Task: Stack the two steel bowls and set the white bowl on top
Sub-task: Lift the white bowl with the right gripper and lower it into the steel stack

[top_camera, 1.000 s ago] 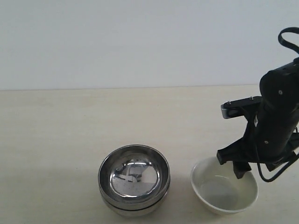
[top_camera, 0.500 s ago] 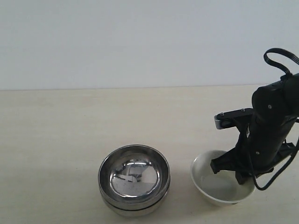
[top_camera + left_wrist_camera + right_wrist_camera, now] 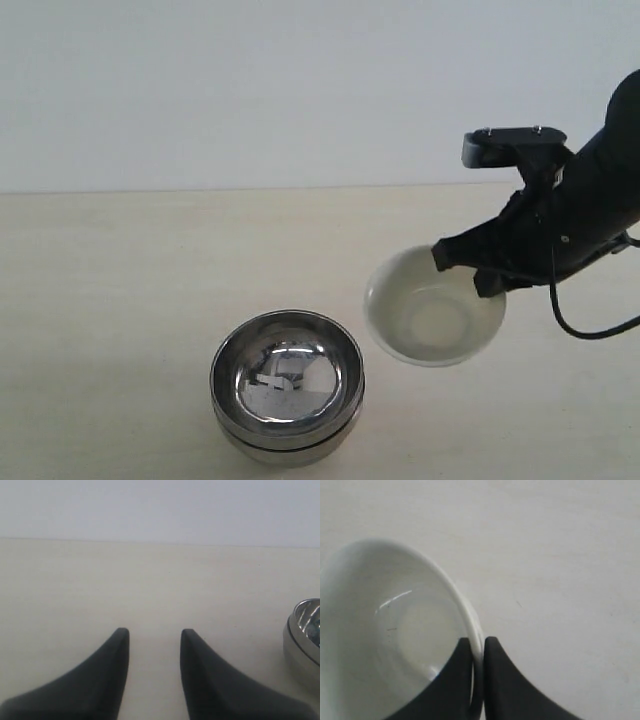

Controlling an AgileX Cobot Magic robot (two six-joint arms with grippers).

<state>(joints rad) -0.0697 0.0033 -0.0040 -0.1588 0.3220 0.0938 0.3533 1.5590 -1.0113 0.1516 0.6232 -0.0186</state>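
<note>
The two steel bowls [image 3: 287,385] sit nested in one stack near the table's front edge, and part of the stack [image 3: 305,642] shows at the edge of the left wrist view. The white bowl [image 3: 433,320] hangs tilted in the air to the right of the stack and above its level. My right gripper [image 3: 482,272] is shut on the bowl's right rim; in the right wrist view one finger is inside the white bowl [image 3: 395,630] and one outside, the right gripper [image 3: 478,642] pinching the rim. My left gripper [image 3: 152,632] is open over bare table, with nothing between its fingers.
The pale wooden table [image 3: 120,280] spreads left and behind the bowls, ending at a white wall [image 3: 250,90]. A black cable [image 3: 590,325] loops below the right arm.
The right gripper has closed on the white bowl's rim, lifted it off the table and carried it up and left toward the steel stack. The steel bowls have not moved.
</note>
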